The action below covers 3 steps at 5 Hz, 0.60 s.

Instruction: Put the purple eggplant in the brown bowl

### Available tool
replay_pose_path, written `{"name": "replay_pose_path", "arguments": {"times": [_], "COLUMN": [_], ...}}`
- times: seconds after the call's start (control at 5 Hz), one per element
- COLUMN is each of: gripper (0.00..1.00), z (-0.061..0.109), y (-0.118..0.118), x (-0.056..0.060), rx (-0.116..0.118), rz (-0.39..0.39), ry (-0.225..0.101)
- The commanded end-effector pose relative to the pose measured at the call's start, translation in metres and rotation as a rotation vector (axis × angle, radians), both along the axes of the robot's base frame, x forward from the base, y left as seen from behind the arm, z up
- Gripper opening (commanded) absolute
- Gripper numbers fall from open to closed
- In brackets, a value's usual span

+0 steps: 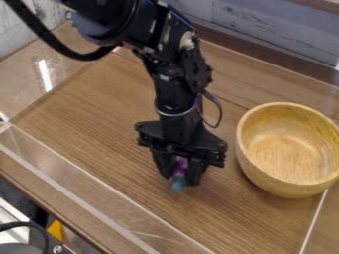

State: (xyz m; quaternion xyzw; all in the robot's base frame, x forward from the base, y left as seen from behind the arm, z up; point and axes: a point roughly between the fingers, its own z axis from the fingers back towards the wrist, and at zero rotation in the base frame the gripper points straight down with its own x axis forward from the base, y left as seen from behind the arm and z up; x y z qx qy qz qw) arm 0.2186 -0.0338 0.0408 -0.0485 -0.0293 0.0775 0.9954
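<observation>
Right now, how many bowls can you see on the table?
1: the brown bowl, at the right side of the table, beside the arm. The arm could hide something small.

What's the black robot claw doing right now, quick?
Black robot claw: closed on the small purple toy eggplant with the teal tip, beside the round light-brown wooden bowl.
</observation>
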Motion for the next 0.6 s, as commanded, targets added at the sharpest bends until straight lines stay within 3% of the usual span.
{"name": "replay_pose_path", "arguments": {"times": [0.0, 0.4], "gripper": [0.0, 0.0], "z": [0.014, 0.003], "y": [0.001, -0.004], "x": [0.012, 0.022], "rx": [0.0, -0.001], "rz": [0.023, -0.103], "ry": [-0.037, -0.025]}}
